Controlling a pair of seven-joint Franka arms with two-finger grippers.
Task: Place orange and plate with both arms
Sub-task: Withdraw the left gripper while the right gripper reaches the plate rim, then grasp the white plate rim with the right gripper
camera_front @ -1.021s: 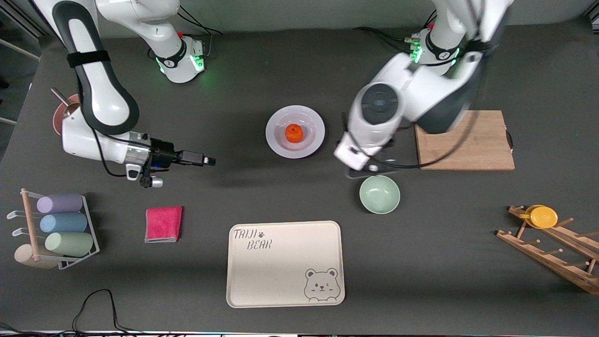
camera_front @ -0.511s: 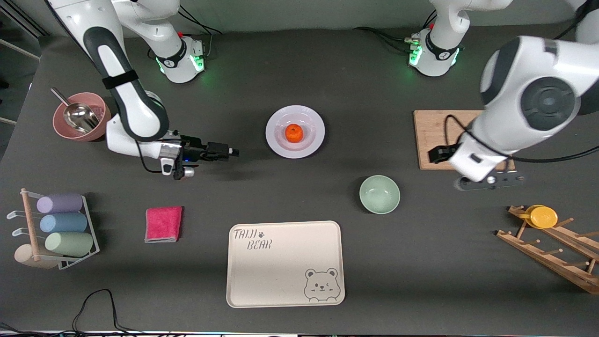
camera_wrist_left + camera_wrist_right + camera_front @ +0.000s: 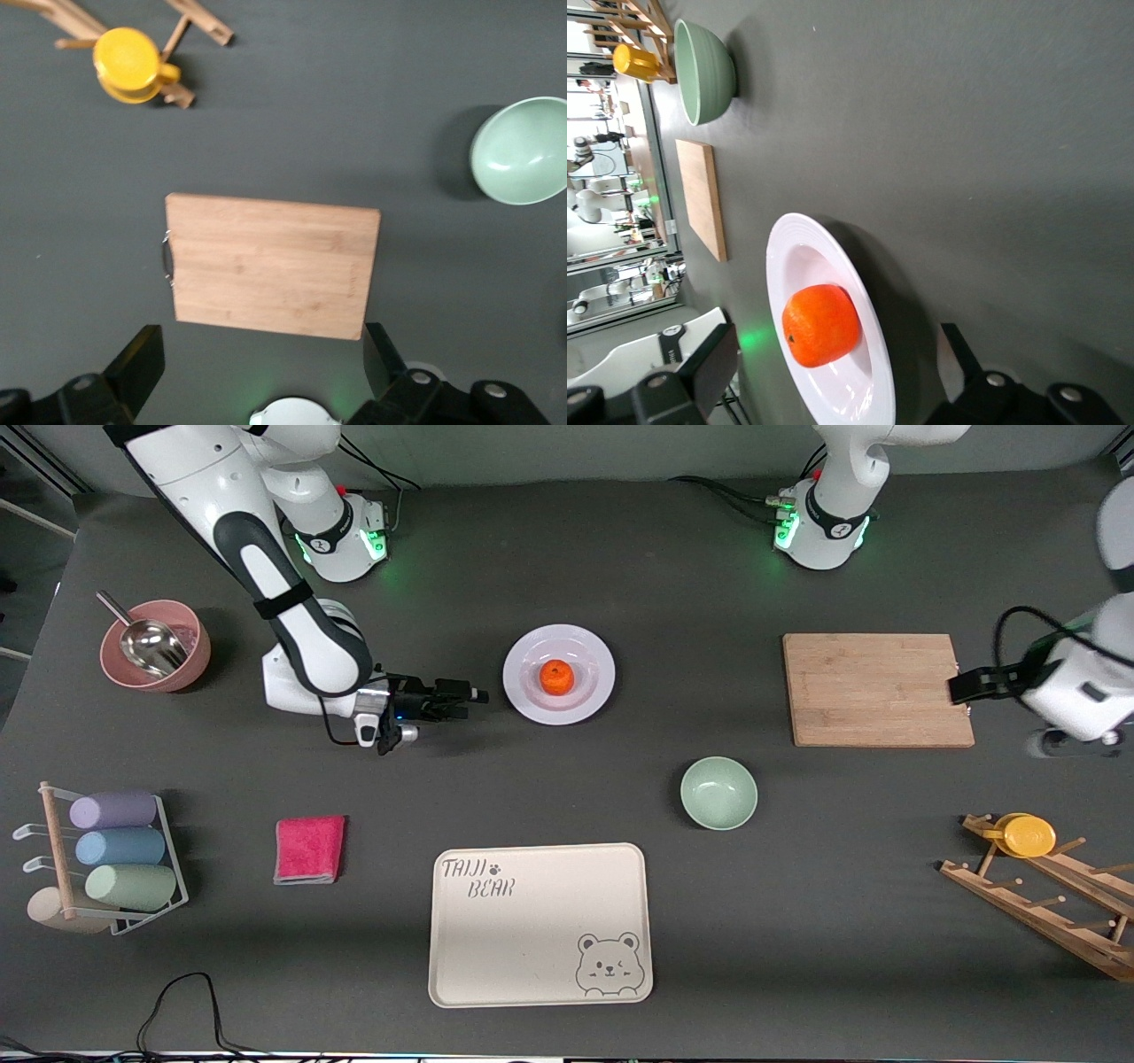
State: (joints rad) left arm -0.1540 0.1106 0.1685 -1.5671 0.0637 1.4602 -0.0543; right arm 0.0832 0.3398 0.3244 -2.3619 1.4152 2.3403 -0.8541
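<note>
Front view: you see the orange [image 3: 556, 677] on the plate [image 3: 595, 657] at mid-table, the right gripper [image 3: 467, 695] at the plate's nine o'clock, spread wide, empty. Left wrist view: your left gripper [image 3: 263, 365] hangs wide and empty over the cutting board [image 3: 273, 263]. Right wrist view: the plate sits just ahead of the spread fingers [image 3: 709, 365].

— What do we see of the right arm [image 3: 266, 558]?

— White glossy shells with a black inlay and a black strap; a black cable loops just back of the black fingers [image 3: 468, 692], beside a silver knob.

— And the left arm [image 3: 1085, 682]?

— White too, with a dark cable arching over its black gripper mount.

— Our bases?

— Both round, white, black-banded, glowing green [image 3: 341, 536], with black cables trailing off.
</note>
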